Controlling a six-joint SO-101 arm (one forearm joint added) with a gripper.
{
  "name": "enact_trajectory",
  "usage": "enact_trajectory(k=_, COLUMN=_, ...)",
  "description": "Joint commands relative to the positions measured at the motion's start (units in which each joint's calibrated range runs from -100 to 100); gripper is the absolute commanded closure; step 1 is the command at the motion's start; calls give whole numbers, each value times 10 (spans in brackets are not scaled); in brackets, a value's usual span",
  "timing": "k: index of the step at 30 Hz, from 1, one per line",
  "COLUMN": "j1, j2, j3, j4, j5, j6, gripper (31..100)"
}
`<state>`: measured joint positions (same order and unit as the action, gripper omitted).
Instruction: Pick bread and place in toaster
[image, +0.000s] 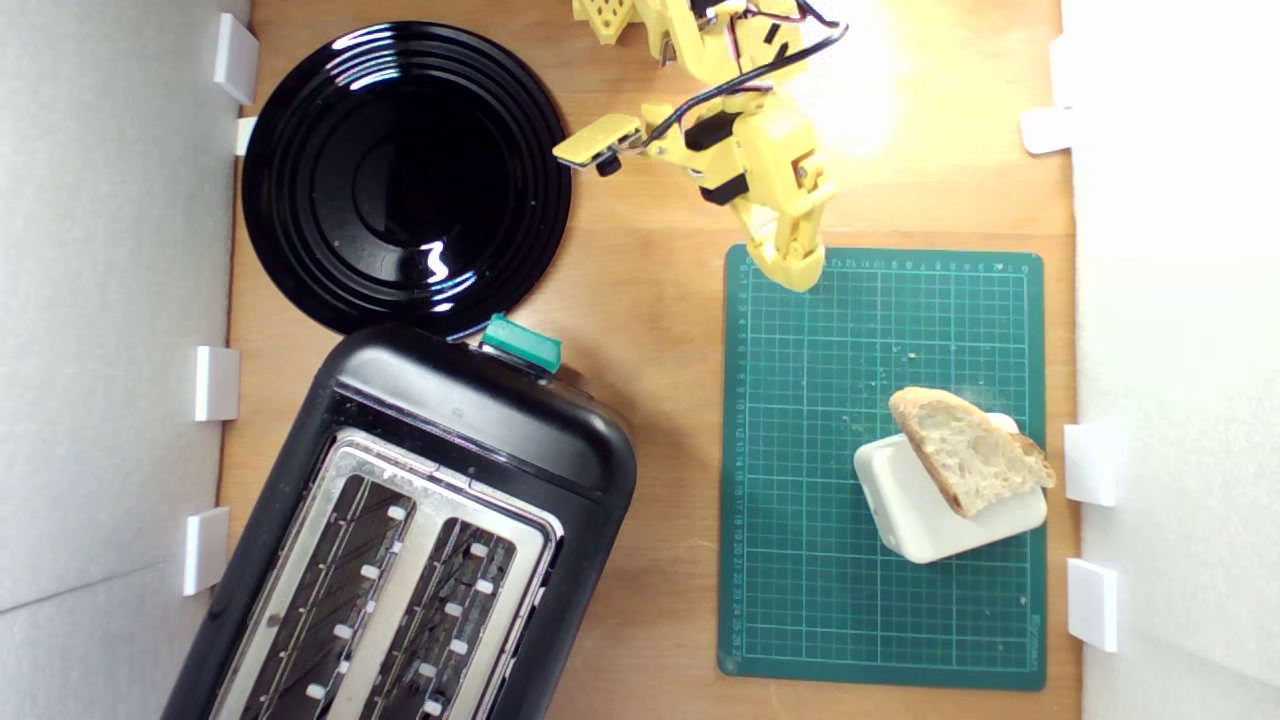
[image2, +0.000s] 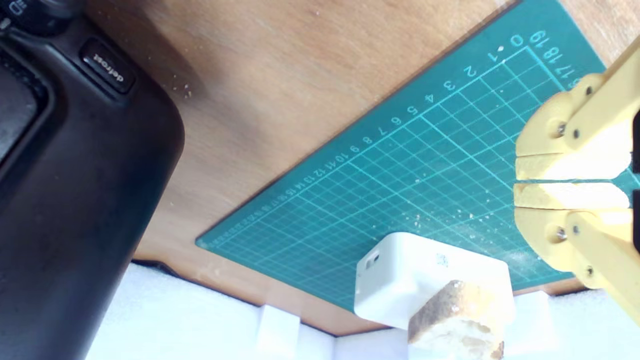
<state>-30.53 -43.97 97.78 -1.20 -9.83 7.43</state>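
Wrist view, fingers nearly closed, w/ nothing between, over mat

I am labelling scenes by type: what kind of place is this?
Probably a tabletop robot test bench staged as a kitchen: a yellow plastic gripper, a green gridded cutting mat, and white foam walls around a wooden table.

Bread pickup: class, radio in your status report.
End effector shut, empty, over mat corner. Bread untouched, propped on white box. Toaster slots empty. Path clear.
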Motion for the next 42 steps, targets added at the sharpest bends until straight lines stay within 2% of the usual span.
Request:
enact_trajectory(k=1, j1=-3, j2=25, j3=-22, j4=6, j5=-21, j6=-2, gripper=880)
enact_trajectory(k=5, j1=-3, j2=128, j3=-75, j4=10, j5=-64, j6=-14, gripper=880)
enact_trajectory(k=9, j1=8, j2=199, j3=-103, j4=60, j5=-110, j6=-38, gripper=880)
enact_trajectory(k=14, j1=18, j2=238, j3=-105, j4=99, j5=-178, j6=-56, gripper=880)
enact_trajectory(k=22, j1=16, j2=349, j3=-105, j4=100, j5=-359, j6=-53, gripper=880)
enact_trajectory(k=24, j1=16, j2=383, j3=-115, j4=94, j5=-397, j6=-37, gripper=882)
enact_trajectory(k=34, j1=17, j2=442, j3=-164, j4=97, j5=-417, j6=-28, gripper=871)
enact_trajectory(k=36, j1=15, j2=442, j3=-164, j4=98, j5=-417, j6=-28, gripper=830)
enact_trajectory(k=37, j1=15, j2=442, j3=-164, j4=98, j5=-417, j6=-28, gripper=760)
enact_trajectory(k=42, j1=14, j2=446, j3=-164, j4=98, j5=-418, j6=-31, gripper=583)
